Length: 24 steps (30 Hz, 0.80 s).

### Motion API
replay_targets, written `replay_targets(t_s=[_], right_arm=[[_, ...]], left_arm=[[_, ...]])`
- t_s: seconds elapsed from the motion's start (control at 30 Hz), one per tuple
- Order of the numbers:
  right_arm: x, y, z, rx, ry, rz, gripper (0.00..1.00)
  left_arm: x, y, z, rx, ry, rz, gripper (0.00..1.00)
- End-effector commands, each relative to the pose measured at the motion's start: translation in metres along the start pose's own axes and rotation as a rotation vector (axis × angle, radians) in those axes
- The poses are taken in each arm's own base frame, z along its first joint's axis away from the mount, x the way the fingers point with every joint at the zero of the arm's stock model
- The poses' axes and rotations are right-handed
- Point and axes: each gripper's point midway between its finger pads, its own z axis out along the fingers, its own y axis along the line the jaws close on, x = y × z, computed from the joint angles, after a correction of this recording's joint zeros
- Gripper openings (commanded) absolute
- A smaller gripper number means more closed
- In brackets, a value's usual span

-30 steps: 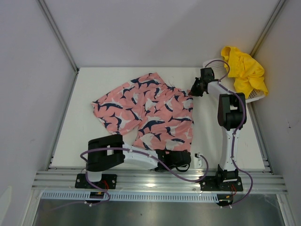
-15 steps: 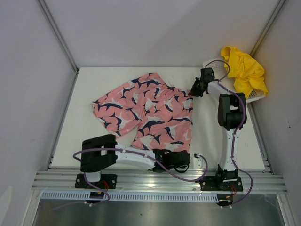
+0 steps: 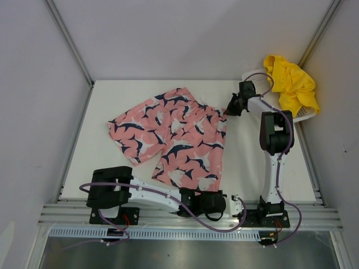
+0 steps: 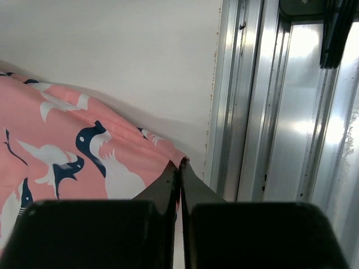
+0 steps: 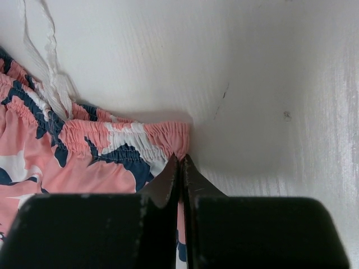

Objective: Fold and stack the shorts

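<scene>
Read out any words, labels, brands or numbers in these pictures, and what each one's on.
No text can be read in any view.
The pink shorts carry only a navy-and-white pattern; the yellow shorts in the basket show no legible logo; the aluminium rail bears no readable marking.

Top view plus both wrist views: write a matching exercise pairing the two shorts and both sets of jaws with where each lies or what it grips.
1. pink shorts
2. yellow shorts
3. left jaws
4. right jaws

a. heaped in the white basket
b. spread on the table
c. shut on the elastic waistband corner
d. shut on a leg corner beside the metal rail

Pairs: 1-b, 2-a, 3-d, 4-c
</scene>
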Motion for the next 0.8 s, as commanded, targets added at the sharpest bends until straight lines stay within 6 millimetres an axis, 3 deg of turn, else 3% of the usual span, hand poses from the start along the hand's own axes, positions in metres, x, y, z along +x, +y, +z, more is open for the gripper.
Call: replay_targets(t_s=[0.0,0.23,0.4,0.63,0.77], right_arm=[[-0.016,0.010,-0.004,-0.030,-0.044,0.014,0.00],[-0.002,0.014,-0.001,-0.084,0.007,0.079,0.00],[0.000,0.007,-0.009,-0.066,0.013,0.101,0.00],[-0.002,-0.019,-0.045,0.065,-0.015,0.131,0.00],[0.001,-0.031,-0.077,0.113,-0.049,0.150,0.00]], left_arm=[[-0.025,-0.026,-0.014,0.008,-0.093,-0.032,0.00],[-0.028,-0.062,-0.013,0.047,-0.110,-0.053,0.00],[-0.029,-0.069,-0.020,0.044,-0.144,-0.128,0.00],[-0.081,-0.070,-0.058,0.146,-0.335,-0.293,0.00],[-0.101,-0.068,-0.088,0.166,-0.400,-0.311,0.00]])
